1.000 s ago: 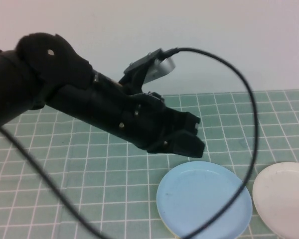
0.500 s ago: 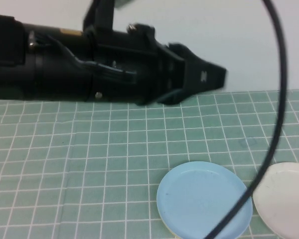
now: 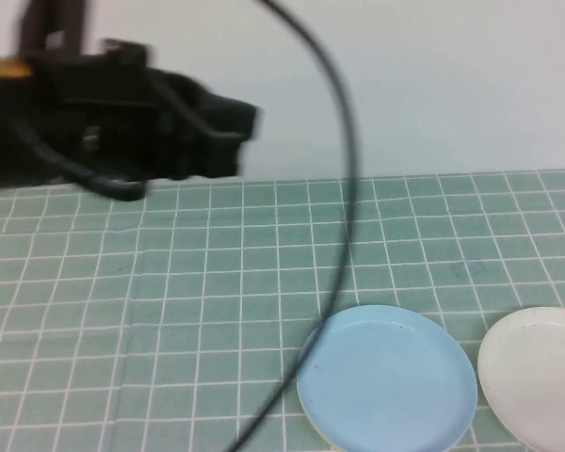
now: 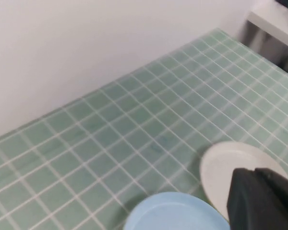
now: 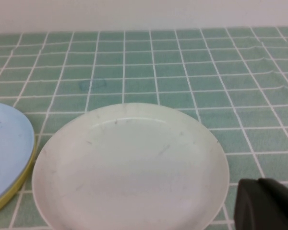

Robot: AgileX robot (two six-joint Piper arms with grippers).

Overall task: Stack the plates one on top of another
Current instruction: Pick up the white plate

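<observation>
The desk (image 3: pixel 217 282) has a green mat with white squares on it, and a plain pale wall stands behind it.

From the high view, the left tool (image 3: pixel 245 122) is up in the air on the left, above the far part of the desk. It points to the right. Its tips are pressed together and it holds nothing. A black cable (image 3: pixel 344 188) hangs down in a curve in front of the camera.

The blue plate (image 3: pixel 386 381) lies flat at the near side of the desk, a bit to the right. The white plate (image 3: pixel 537 377) lies just beside it on the right, and the edge of the picture cuts it off. The two plates are very close but do not sit on each other.

The right wrist view shows something the high view does not. A thin yellow rim (image 5: pixel 14 189) peeks out under the blue plate (image 5: pixel 7 153). So the blue plate sits on top of a yellow plate. This view also shows most of the white plate (image 5: pixel 129 167), with faint scuff marks on it. Only a dark corner of the right tool (image 5: pixel 266 203) shows here, close to the white plate's edge. It is closed and holds nothing.

The left wrist view looks down from high up. It shows the blue plate (image 4: pixel 175 213) and the white plate (image 4: pixel 230 167) side by side, with the left tool (image 4: pixel 261 199) as a dark shape in front of them.
</observation>
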